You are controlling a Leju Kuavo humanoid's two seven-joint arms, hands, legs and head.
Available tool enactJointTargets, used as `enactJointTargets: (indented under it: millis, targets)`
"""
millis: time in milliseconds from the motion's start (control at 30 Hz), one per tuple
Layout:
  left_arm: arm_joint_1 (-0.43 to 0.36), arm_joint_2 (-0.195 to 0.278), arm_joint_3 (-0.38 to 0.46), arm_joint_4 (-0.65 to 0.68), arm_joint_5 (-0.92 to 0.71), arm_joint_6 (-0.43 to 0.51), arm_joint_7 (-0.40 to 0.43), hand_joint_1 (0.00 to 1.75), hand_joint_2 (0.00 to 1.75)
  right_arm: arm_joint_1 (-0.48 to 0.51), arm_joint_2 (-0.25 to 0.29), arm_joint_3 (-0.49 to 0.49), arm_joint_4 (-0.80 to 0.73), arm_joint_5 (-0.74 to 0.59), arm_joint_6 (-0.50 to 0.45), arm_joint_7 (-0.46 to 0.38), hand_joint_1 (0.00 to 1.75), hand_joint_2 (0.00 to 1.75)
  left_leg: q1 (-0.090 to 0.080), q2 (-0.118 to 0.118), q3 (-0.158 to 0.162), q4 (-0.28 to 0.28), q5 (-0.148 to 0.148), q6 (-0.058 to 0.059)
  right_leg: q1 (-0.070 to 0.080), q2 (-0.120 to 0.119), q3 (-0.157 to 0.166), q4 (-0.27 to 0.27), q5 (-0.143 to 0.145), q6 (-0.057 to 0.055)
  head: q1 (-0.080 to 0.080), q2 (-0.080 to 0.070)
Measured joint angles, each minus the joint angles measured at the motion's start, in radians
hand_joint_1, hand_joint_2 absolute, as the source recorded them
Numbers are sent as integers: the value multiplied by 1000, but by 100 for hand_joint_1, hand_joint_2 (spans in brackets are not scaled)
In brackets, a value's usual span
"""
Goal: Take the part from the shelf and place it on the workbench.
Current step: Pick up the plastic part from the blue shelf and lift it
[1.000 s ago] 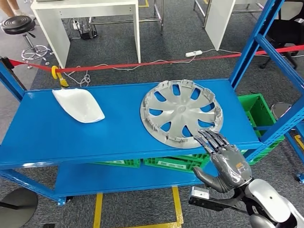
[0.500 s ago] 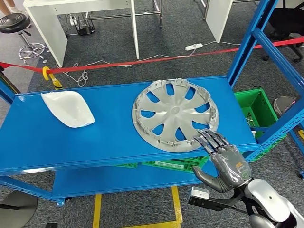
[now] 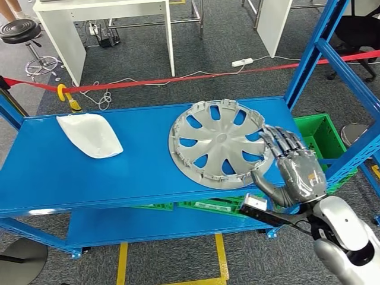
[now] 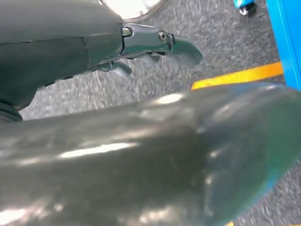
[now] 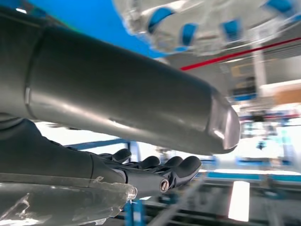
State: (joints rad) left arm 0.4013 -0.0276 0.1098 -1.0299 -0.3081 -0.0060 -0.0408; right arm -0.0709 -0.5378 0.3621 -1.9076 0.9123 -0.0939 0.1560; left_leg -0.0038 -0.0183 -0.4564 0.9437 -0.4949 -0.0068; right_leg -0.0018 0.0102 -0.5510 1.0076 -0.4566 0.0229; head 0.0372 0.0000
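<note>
We see the blue shelf (image 3: 134, 172) stretching away to the left of our right hand (image 3: 293, 169), its top level carrying the parts. The grey wheel cover (image 3: 219, 142), the part to fetch, lies flat on that level just beside the right hand, its rim at the fingertips; whether they touch it we cannot tell. A white part (image 3: 89, 135) rests well apart, far along the shelf. The right hand holds nothing, fingers extended and thumb spread. Our left hand (image 4: 106, 42) hangs over the carpeted floor, fingers straight, holding nothing.
</note>
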Motion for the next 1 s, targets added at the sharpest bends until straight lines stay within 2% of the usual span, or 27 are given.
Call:
enactJointTargets:
  millis: [167, 367, 800, 1000]
  targets:
    - [-48, -48, 143, 75, -124, -64, -68, 0, 0, 73, 23, -60, 25, 24, -45, 29, 0, 0, 0, 0, -1, 0, 0, 1, 0, -1, 1, -1, 0, 1, 0, 0]
    - [-124, -56, 219, 156, -157, -67, -123, 0, 0, 124, 70, -74, 78, 29, -78, 32, 0, 0, 0, 0, -1, 0, 0, 1, 0, 0, 1, -2, 1, 1, 0, 0]
    - [-162, -61, 262, 208, -149, -67, -132, 0, 0, 134, 114, -66, 136, 4, -78, 32, 0, 0, 1, 0, -4, -9, 5, 1, 1, 0, 1, -16, 6, 1, 0, 0]
    - [-160, -74, 268, 234, -149, -66, -133, 0, 0, 130, 141, -31, 146, -26, -72, -11, 0, 0, 1, 0, -5, -10, 4, 1, 1, 0, 1, -18, 6, 1, 0, 0]
